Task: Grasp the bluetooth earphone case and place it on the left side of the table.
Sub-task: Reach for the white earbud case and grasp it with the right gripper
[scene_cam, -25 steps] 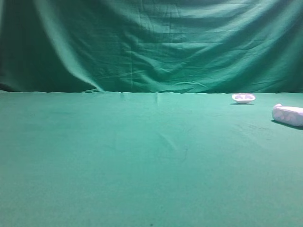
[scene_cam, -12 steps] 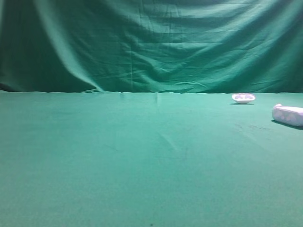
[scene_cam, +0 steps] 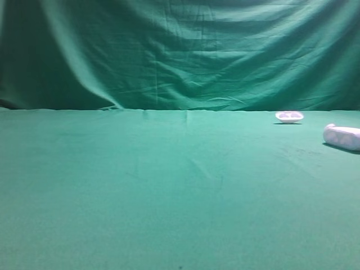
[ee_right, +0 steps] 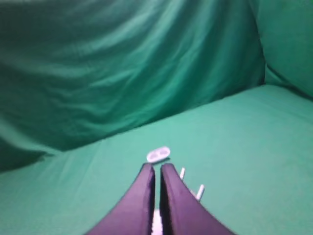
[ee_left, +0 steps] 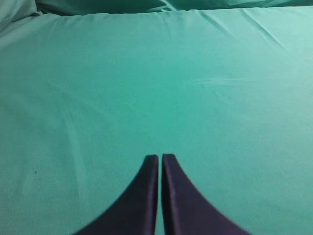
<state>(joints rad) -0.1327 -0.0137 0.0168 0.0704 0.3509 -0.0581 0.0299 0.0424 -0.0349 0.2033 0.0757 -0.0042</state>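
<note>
The white pill-shaped bluetooth earphone case [scene_cam: 342, 136] is lying at the right edge of the green cloth-covered worktop [scene_cam: 169, 191]; both grippers' dark fingers [ee_left: 150, 169] [ee_right: 146, 178] are pressed together, holding nothing.

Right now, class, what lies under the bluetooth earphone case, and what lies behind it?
The bluetooth earphone case rests on the table, green cloth beneath it. Behind it sits a small white dish before the green backdrop. The frame edge cuts off its right end.

Left end effector [ee_left: 160, 157] closed, above creased green table [ee_left: 161, 88]
</note>
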